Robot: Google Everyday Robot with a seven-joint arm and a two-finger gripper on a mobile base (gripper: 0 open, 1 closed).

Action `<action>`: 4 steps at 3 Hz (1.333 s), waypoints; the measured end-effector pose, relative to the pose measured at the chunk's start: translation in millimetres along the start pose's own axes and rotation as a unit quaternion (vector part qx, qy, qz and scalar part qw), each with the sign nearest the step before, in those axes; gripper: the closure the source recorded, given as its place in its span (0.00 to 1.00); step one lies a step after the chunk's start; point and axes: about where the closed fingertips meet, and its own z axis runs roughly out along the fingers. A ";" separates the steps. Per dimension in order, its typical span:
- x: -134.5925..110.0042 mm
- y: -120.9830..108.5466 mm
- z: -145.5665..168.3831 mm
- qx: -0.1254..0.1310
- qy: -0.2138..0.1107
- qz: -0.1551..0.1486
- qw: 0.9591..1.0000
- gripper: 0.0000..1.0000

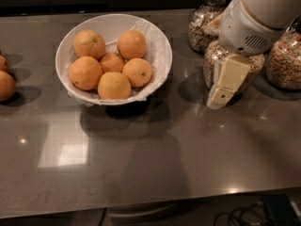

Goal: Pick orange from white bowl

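Observation:
The white bowl stands on the grey counter at the back left of centre, lined with crumpled white paper and holding several oranges. The orange, deep orange and plain-skinned, lies at the back right of the bowl. A smaller orange with a green stem dot and a paler yellowish one lie in front of it. My gripper hangs on the white arm at the right, pointing down above the counter, about a hand's width right of the bowl's rim and empty.
Glass jars of grains and cereal stand at the back right: one right behind the gripper, one further back, one at the right edge. Two loose oranges lie at the left edge. The counter's front edge runs below.

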 end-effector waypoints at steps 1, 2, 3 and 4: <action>-35.4 -21.4 27.6 -0.001 -0.040 -0.034 0.999 0.00; -35.5 -21.5 27.7 -0.001 -0.040 -0.034 0.999 0.00; -41.3 -25.3 32.2 0.008 -0.048 -0.037 0.998 0.00; -63.6 -45.9 39.6 0.031 -0.066 -0.063 0.995 0.00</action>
